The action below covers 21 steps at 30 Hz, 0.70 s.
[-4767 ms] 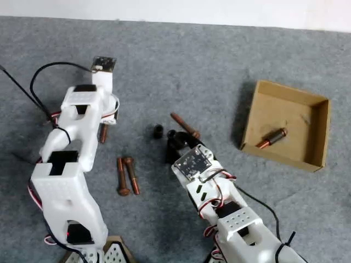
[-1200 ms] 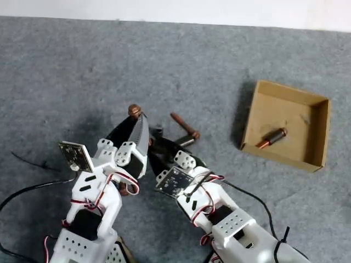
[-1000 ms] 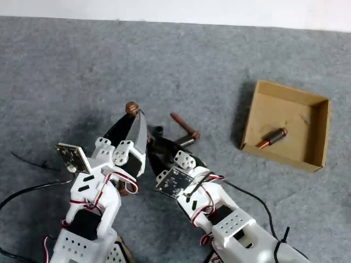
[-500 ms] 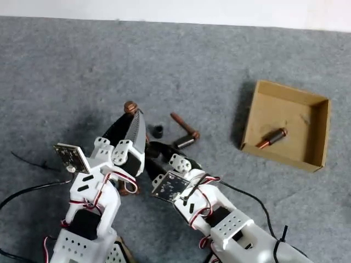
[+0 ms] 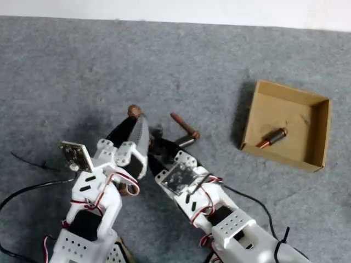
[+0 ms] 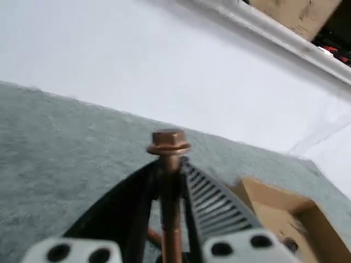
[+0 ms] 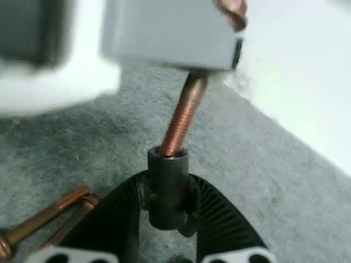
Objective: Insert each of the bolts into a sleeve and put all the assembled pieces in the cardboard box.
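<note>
High view, left end effector pinching bolt, right end effector pinching sleeve, advanced.

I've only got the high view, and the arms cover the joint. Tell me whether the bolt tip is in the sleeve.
Observer: Yes. In the right wrist view the bolt's threaded tip sits in the sleeve's mouth, tilted, with most of the thread outside.
Operator: Report the right grip.
Observer: The right pincer is shut on the sleeve and holds it upright.
Operator: Now the left.
Observer: The left pincer clamps the bolt's shank just below its hex head.
</note>
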### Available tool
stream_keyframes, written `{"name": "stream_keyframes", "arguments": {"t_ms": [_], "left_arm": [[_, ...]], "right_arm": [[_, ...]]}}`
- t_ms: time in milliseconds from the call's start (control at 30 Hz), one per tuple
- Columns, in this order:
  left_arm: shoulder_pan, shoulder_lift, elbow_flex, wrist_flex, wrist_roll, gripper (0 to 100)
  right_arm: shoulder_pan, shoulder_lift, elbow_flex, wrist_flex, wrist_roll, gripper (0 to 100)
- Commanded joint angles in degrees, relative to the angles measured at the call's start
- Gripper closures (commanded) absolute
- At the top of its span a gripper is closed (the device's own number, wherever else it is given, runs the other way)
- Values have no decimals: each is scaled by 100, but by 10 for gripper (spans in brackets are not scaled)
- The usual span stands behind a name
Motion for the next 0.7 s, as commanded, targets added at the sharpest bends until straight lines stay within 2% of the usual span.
{"name": "stream_keyframes", "arguments": {"t_ms": [0,400,667], "left_arm": [[119,-119,101,18,26,995],[171,-119,101,316,35,995],[268,-119,101,527,18,995]], "right_arm": [[127,-145,497,-224,-149,994],[303,-145,497,-233,-158,994],[338,-145,549,-875,-158,994]]}}
